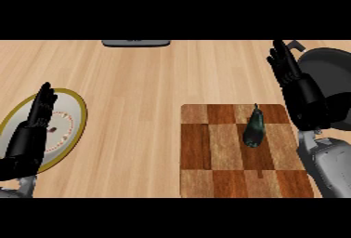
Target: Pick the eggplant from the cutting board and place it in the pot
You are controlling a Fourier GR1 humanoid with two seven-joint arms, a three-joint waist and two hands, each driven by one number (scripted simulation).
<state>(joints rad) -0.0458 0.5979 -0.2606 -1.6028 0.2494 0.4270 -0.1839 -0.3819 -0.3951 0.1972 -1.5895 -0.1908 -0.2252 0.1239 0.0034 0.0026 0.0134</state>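
A dark green-black eggplant [254, 130] lies on the checkered wooden cutting board [212, 158], near the board's upper right, stem pointing away from me. The dark grey pot [331, 69] sits at the far right, partly hidden behind my right hand [299, 88]. That hand stands open with straight fingers pointing up, just right of the board and above the eggplant's level, touching nothing. My left hand [34, 123] rests open at the left edge, fingers up, over a plate.
A white plate with a gold rim [77, 111] lies at the left under my left hand. A grey flat object [136, 43] shows at the counter's far edge. Bare wooden counter stretches between the plate and the board.
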